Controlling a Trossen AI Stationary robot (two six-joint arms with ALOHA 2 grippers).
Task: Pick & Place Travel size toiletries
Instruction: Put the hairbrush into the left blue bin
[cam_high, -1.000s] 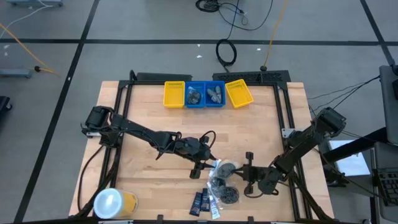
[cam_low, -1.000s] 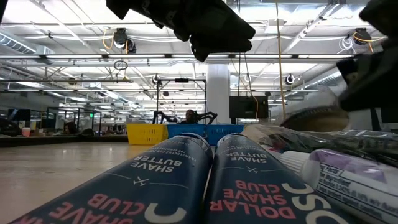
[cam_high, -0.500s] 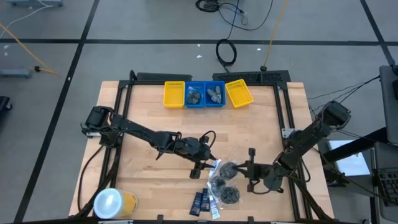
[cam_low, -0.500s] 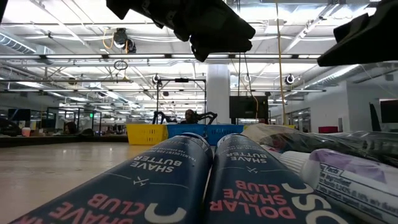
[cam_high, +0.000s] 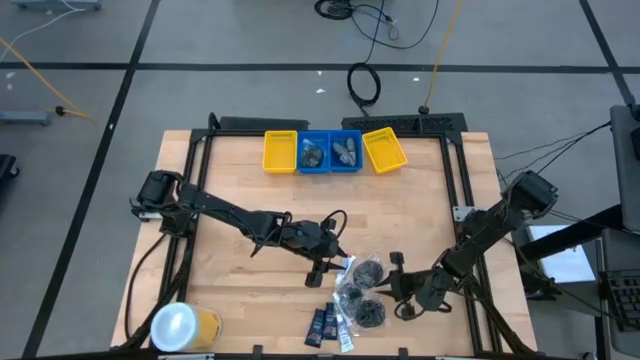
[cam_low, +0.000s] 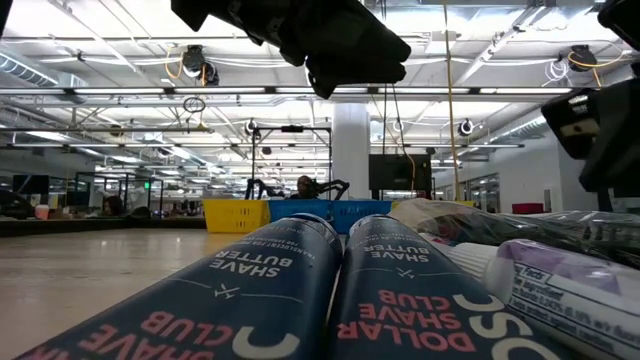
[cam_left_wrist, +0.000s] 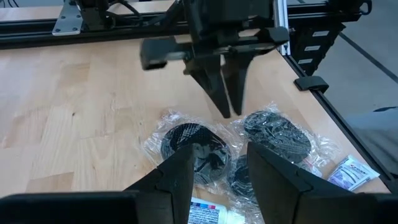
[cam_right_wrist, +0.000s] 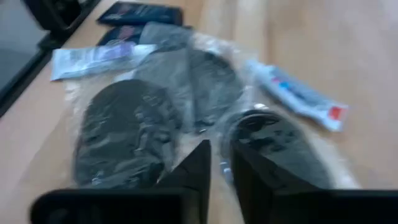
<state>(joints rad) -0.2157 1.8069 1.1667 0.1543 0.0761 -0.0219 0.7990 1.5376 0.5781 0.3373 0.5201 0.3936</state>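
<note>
The travel size toiletries lie in a heap near the table's front edge. It holds three clear pouches with dark round contents (cam_high: 360, 292) (cam_left_wrist: 277, 134) (cam_right_wrist: 124, 130), navy packets (cam_high: 320, 325) (cam_low: 250, 290) and white tubes (cam_high: 345, 337) (cam_right_wrist: 298, 93). My left gripper (cam_high: 328, 268) (cam_left_wrist: 219, 150) hovers open on the heap's left, with nothing between its fingers. My right gripper (cam_high: 392, 285) (cam_right_wrist: 221, 149) stands on the heap's right, its fingers a narrow gap apart. In the left wrist view its tips (cam_left_wrist: 227, 112) point down between two pouches. I cannot tell whether they touch the plastic.
Two yellow trays (cam_high: 280, 150) (cam_high: 385, 150) and two blue trays (cam_high: 330, 152) with small items stand in a row at the far edge. A yellow round container with a white top (cam_high: 180, 325) stands at the near left corner. Dark frame rails (cam_high: 455, 200) run along the table's sides.
My right gripper has swung up and away from the pouches toward the table's right edge. It has then come back down beside them, turning at the wrist. A pouch that was raised at the heap's right now lies flat.
</note>
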